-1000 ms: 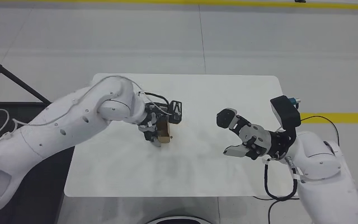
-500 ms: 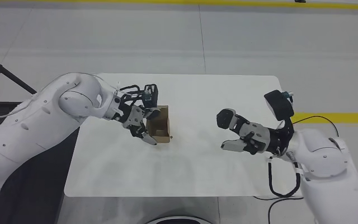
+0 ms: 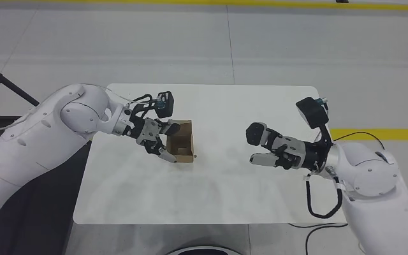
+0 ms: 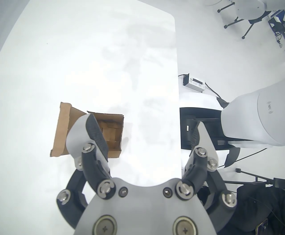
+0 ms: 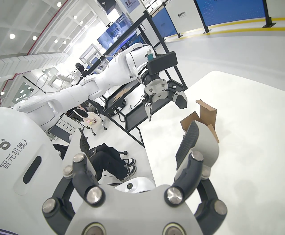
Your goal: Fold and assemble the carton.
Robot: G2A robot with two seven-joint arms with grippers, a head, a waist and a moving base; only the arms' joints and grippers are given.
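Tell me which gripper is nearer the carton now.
Left. The left gripper hovers open right beside the carton; the right gripper, also open, hangs well away on the opposite side.

White tabletop [image 3: 242, 197], rounded corners. One brown carton [image 3: 183, 143] stands on it, open side up, nearer the left edge, midway between far and near edges.

A dark word stands on a far white board [image 5: 184, 14], about ten o'clock from the table [image 3: 255, 115]; small grey letters mark a white robot part [image 4: 256, 115].
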